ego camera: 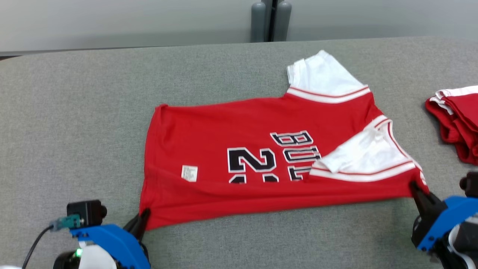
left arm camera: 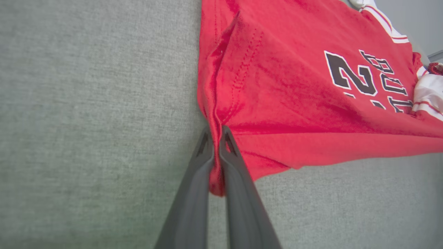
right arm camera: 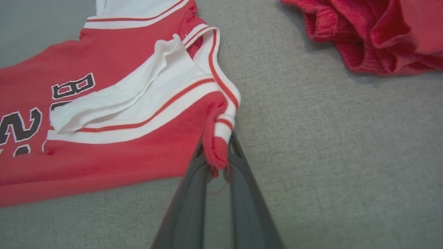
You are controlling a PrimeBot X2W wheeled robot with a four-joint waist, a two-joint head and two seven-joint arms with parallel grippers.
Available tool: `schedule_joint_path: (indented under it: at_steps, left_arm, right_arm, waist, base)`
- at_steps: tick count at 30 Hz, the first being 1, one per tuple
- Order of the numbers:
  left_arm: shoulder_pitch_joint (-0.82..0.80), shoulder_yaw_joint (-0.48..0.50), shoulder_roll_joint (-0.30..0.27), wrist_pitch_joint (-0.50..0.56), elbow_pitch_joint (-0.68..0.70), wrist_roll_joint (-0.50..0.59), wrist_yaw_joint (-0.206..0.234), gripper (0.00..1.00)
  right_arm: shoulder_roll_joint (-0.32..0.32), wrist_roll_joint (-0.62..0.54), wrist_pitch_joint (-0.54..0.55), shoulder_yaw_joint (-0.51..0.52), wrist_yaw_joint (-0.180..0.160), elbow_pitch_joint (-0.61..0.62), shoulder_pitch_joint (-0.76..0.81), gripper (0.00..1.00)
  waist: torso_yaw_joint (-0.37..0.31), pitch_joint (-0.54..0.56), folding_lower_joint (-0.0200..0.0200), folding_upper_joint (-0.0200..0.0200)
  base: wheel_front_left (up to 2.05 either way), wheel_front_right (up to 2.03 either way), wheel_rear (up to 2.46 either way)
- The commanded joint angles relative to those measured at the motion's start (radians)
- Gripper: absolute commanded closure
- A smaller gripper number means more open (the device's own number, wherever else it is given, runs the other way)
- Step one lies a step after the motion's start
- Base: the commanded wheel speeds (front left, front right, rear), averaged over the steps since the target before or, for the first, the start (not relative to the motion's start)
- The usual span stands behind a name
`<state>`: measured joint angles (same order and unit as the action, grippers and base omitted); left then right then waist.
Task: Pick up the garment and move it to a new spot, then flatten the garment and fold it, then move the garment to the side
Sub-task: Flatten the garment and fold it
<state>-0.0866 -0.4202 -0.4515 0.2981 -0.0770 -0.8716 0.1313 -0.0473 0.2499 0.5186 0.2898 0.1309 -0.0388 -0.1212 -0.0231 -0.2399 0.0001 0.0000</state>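
Red jersey (ego camera: 209, 149) mid-frame on counter (ego camera: 74, 112); left pincer (ego camera: 145, 213) and right pincer (ego camera: 413, 185) clamp its lower corners; soft, limp, likely best held there

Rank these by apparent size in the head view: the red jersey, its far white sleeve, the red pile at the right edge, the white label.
1. red jersey
2. far white sleeve and red pile: about alike, pile cut off by the frame, so unranked
3. white label

Grey fabric-covered counter (ego camera: 74, 112), evenly lit. Pale wall (ego camera: 112, 22) behind far edge; two grey upright posts (ego camera: 270, 20) stand there.
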Motion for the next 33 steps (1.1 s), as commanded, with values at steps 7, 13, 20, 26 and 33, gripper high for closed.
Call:
schedule_joint_path:
  at_steps: [7,13,20,26,33]
  left_arm:
    - [0.112,0.010,-0.013,0.002,0.060,-0.018,0.056,0.00]
    - [0.109,0.013,-0.015,0.007,0.093,-0.024,0.061,0.00]
    - [-0.029,0.034,-0.082,0.100,0.146,-0.021,0.043,0.00]
    - [-0.260,0.044,-0.132,0.250,0.096,-0.036,0.024,0.00]
    - [-0.475,0.024,-0.185,0.443,-0.011,-0.067,-0.028,0.00]
  right_arm:
    - [-0.006,0.072,0.002,0.009,0.000,0.017,0.113,0.00]
    - [-0.005,0.052,-0.006,-0.010,0.000,0.054,0.094,0.00]
    - [-0.038,-0.014,0.107,-0.100,0.000,0.136,-0.066,0.00]
    - [-0.109,0.022,0.221,-0.233,0.000,0.067,-0.313,0.00]
    - [-0.105,0.045,0.217,-0.398,0.000,-0.113,-0.569,0.00]
  waist:
    - [0.001,0.017,-0.0001,0.0000]
    - [0.002,0.027,-0.0001,0.0000]
    - [-0.005,0.021,-0.0001,0.0000]
    - [-0.029,-0.026,-0.0001,0.0000]
    - [-0.084,-0.094,-0.0001,0.0000]
  base:
    - [0.00,0.00,0.00]
    - [0.00,0.00,0.00]
    - [0.00,0.00,0.00]
    - [0.00,0.00,0.00]
    - [0.00,0.00,0.00]
